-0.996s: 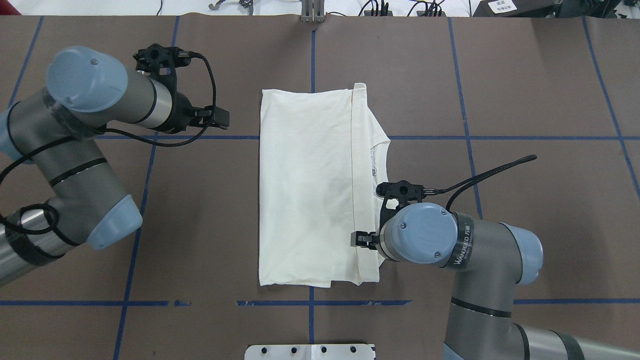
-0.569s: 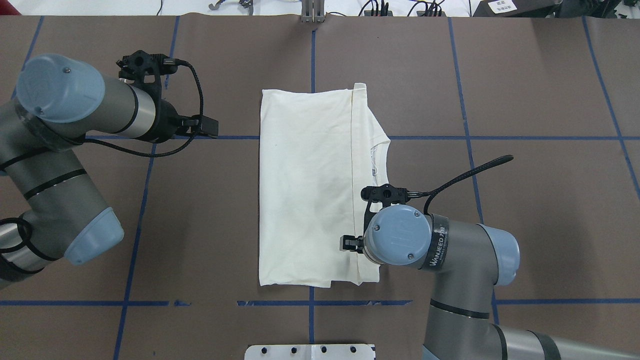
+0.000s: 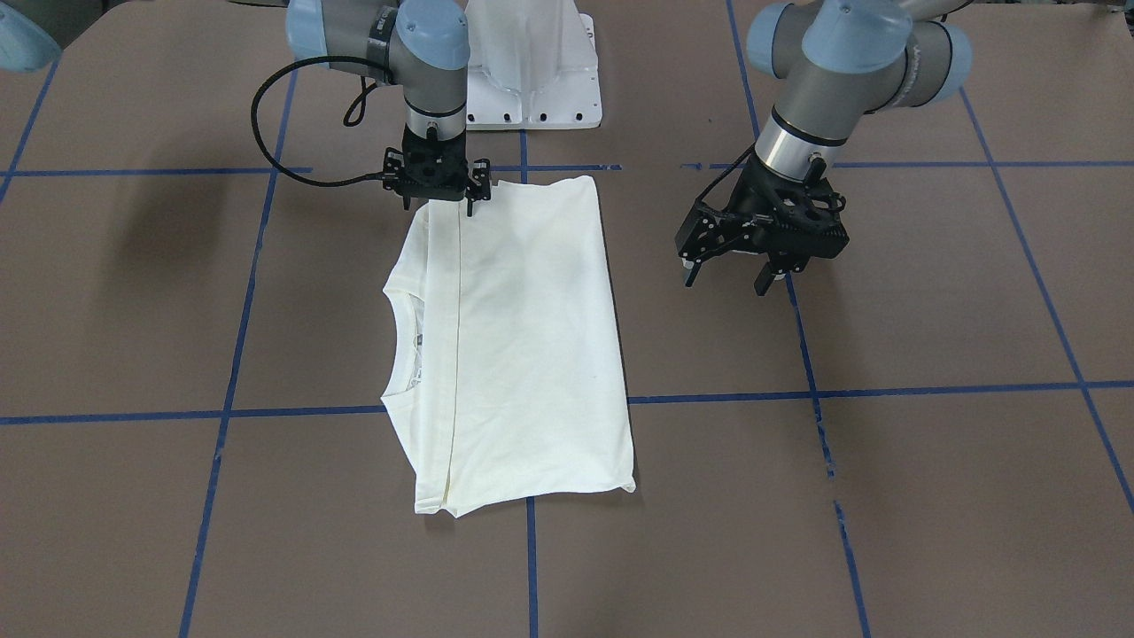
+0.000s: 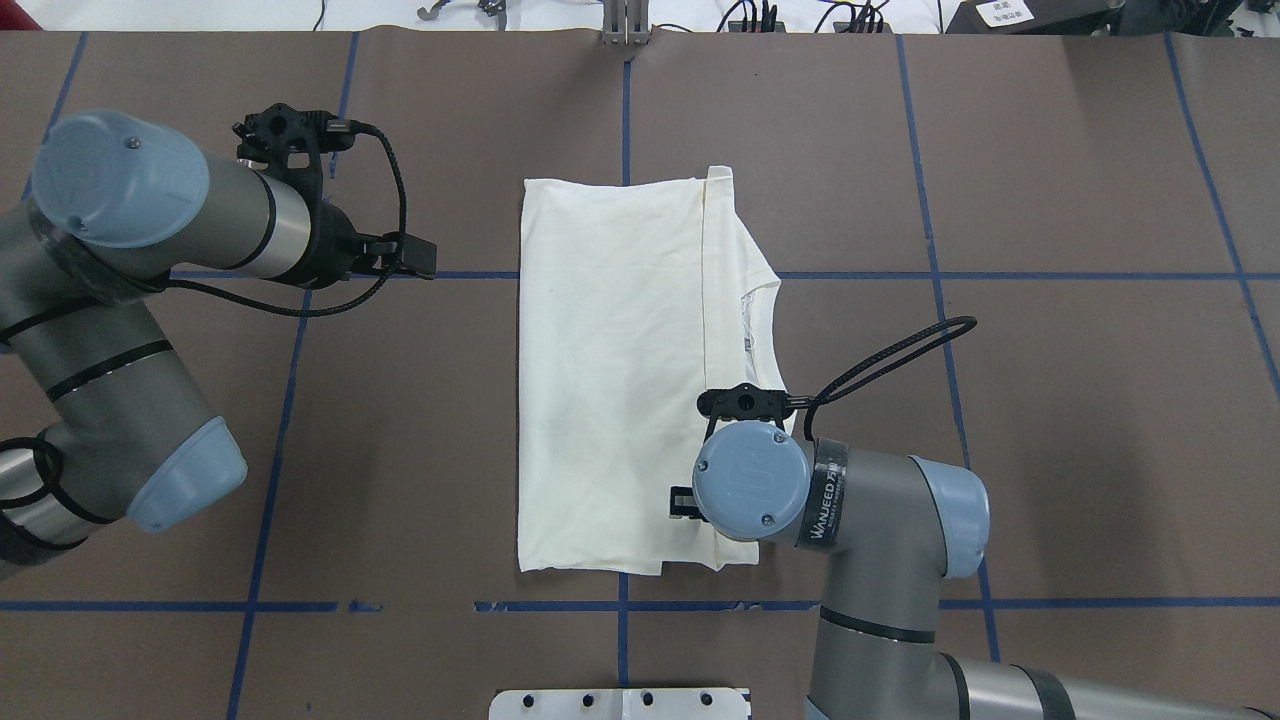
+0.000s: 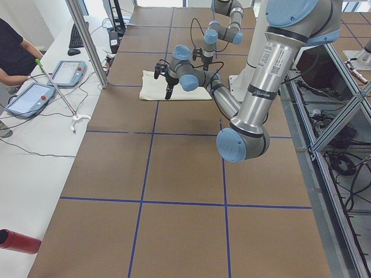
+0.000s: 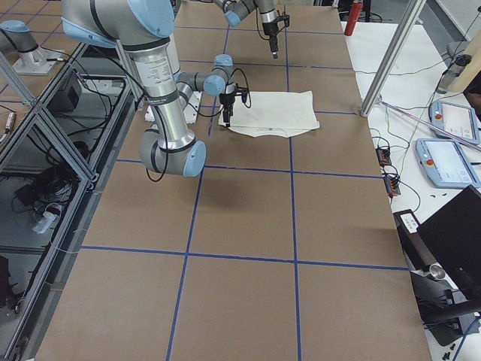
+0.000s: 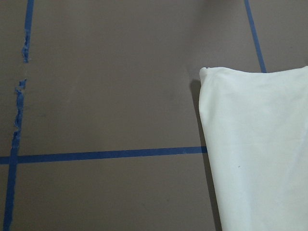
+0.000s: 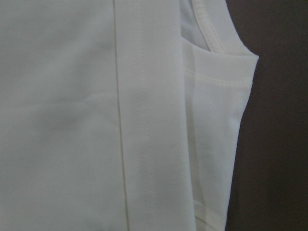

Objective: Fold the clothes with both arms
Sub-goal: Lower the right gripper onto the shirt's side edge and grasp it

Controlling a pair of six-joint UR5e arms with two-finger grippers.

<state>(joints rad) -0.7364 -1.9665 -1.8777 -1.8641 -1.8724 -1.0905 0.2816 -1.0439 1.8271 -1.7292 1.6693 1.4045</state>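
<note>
While the folded shirt [image 4: 610, 380] is lying in the middle of the counter [image 4: 1000, 450], I am judging that the next fold's grasp is only being lined up: the right fingers [image 3: 469, 206] are hovering, apparently spread, over its near corner, and the left fingers [image 3: 763, 282] are hanging spread over bare counter, needing to reach the cloth.

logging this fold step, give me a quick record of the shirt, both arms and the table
shirt: cream-white T-shirt, folded into a long rectangle, plain side up
collar: showing at the robot's right edge of the fold
left arm fingers: spread, over bare table, clear of the shirt
right arm fingers: spread, over the shirt's corner nearest the robot; contact unclear
table: brown, blue tape grid
</note>
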